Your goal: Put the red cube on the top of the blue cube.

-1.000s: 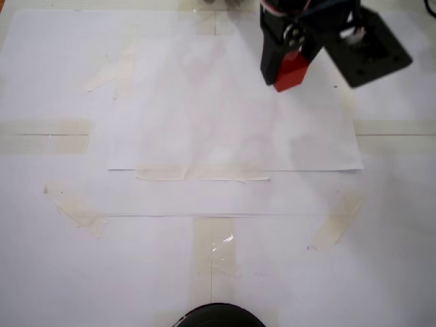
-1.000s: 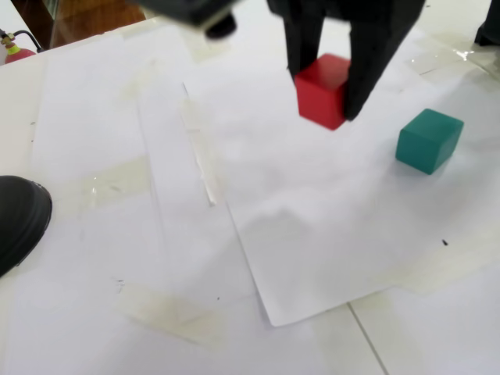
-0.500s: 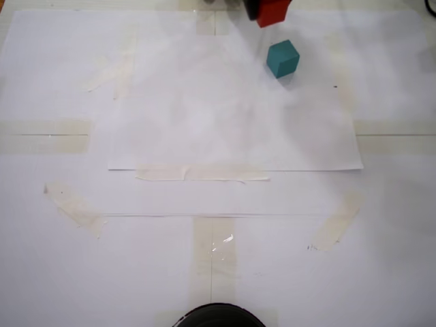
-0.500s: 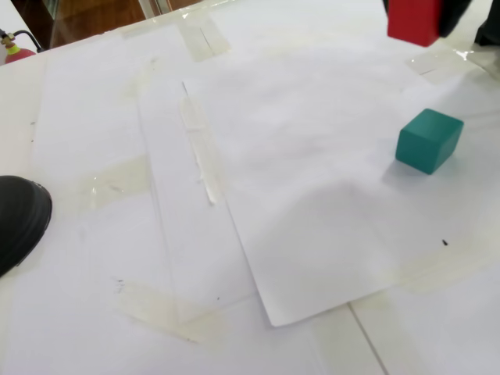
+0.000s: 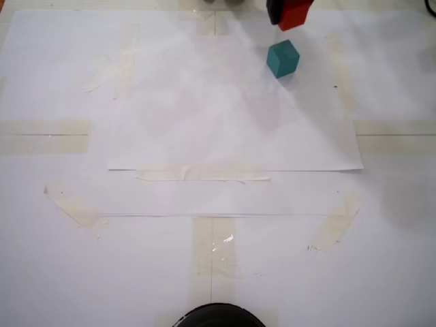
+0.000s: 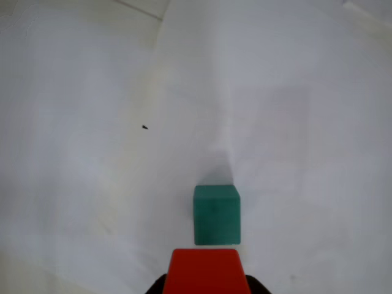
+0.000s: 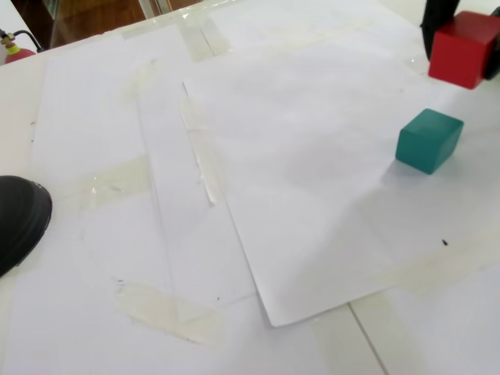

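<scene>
The red cube (image 5: 294, 15) hangs at the top edge of a fixed view, with my gripper (image 5: 289, 11) shut on it. Just below it there, the blue cube (image 5: 283, 58), teal in colour, rests on the white paper. In another fixed view the red cube (image 7: 466, 49) is off the paper between black fingers (image 7: 436, 22), up and to the right of the blue cube (image 7: 428, 141). The wrist view has the red cube (image 6: 205, 272) at the bottom edge, with the blue cube (image 6: 217, 214) just beyond it.
White paper sheets (image 5: 231, 129) are taped flat to the table with beige tape strips (image 5: 201, 174). A black rounded object (image 5: 218, 315) sits at the near table edge, and it (image 7: 19, 220) appears at the left in another fixed view.
The gripper carried the red cube from over the paper toward the table's far edge, uncovering the blue cube. In the last half second it shifted slightly right and lower. The blue cube stayed put.
</scene>
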Available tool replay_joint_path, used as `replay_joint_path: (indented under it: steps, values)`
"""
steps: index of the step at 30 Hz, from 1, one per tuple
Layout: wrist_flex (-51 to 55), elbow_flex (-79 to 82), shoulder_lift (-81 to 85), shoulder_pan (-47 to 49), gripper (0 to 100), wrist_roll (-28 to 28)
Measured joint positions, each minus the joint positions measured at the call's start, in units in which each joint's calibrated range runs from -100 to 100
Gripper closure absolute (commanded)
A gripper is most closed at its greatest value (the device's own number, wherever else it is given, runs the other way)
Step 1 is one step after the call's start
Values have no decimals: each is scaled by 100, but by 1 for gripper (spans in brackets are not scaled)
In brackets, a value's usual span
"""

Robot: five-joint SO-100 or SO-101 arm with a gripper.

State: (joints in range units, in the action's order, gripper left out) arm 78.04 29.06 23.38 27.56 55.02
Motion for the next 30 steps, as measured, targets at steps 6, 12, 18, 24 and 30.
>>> replay_joint_path:
  steps: [6,12,18,24,30]
  values:
    - [-130,0,-451,80,88,122]
    - [-382,0,-902,-15,88,122]
    - [-699,0,-1076,-73,87,93]
    - [-781,0,-1137,-146,87,34]
    - [-870,0,-1189,-175,87,-10]
